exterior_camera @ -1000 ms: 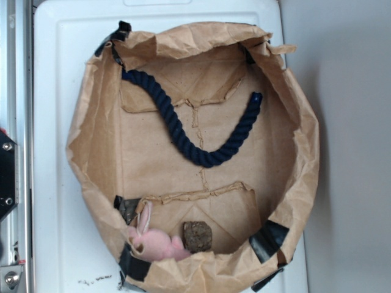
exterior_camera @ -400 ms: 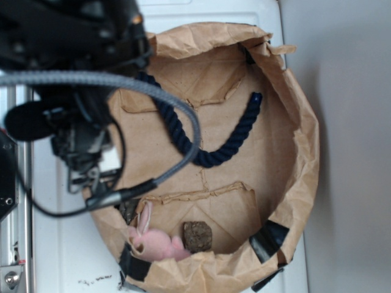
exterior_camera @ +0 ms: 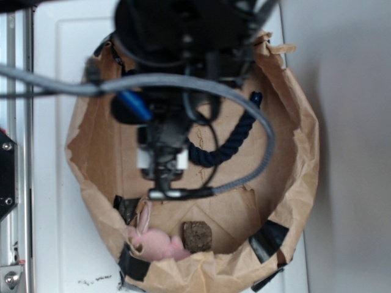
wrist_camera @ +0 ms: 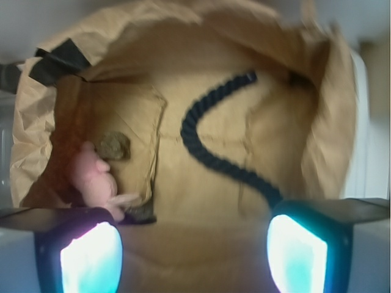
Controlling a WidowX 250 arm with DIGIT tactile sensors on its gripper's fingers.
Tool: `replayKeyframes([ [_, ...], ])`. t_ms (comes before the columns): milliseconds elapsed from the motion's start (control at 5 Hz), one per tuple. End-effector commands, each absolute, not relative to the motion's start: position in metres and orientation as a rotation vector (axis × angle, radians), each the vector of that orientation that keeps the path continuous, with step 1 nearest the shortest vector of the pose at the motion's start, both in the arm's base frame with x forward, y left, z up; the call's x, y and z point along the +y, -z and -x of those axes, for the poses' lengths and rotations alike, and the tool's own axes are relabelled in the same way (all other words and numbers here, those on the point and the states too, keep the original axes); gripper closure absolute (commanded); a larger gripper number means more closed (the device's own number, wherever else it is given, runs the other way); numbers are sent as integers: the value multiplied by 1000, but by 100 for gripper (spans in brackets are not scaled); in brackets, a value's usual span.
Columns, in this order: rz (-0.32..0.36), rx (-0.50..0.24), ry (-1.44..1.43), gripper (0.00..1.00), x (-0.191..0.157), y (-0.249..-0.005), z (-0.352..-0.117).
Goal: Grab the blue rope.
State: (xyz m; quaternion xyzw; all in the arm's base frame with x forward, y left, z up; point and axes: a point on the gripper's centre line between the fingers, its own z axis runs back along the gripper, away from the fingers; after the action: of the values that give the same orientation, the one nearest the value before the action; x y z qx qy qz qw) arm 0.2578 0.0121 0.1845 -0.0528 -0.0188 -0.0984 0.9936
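Note:
The blue rope (wrist_camera: pixel 204 146) lies in a curve on the floor of an open paper bag (wrist_camera: pixel 36 116); it is thick, dark navy and twisted. In the exterior view the arm covers its left half, leaving the right part of the blue rope (exterior_camera: pixel 235 137) and its brighter blue end visible. My gripper (wrist_camera: pixel 194 253) hangs above the bag, open, with bare brown paper between the two glowing pads (wrist_camera: pixel 91 259). The rope's lower end runs behind the right pad. In the exterior view the gripper (exterior_camera: pixel 164 168) sits just left of the rope's bend.
A pink plush bunny (exterior_camera: pixel 154 241) and a brown lump (exterior_camera: pixel 197 235) lie at the bag's near edge. Crumpled bag walls (exterior_camera: pixel 305 152) with black tape corners (exterior_camera: pixel 269 239) ring the floor. A grey braided cable (exterior_camera: pixel 256 122) loops over the bag. A white surface (exterior_camera: pixel 52 183) carries the bag.
The arm swung in from the upper left to over the bag's middle, covering the rope's left half. The rope, bunny and lump have not moved.

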Motion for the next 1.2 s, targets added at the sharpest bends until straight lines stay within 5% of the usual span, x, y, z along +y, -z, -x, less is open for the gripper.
replayKeyframes([
  [0,166,-107,271,0,30,-194,-282],
  [400,166,-107,271,0,30,-194,-282],
  [1000,88,-69,569,0,-31,-128,-235],
])
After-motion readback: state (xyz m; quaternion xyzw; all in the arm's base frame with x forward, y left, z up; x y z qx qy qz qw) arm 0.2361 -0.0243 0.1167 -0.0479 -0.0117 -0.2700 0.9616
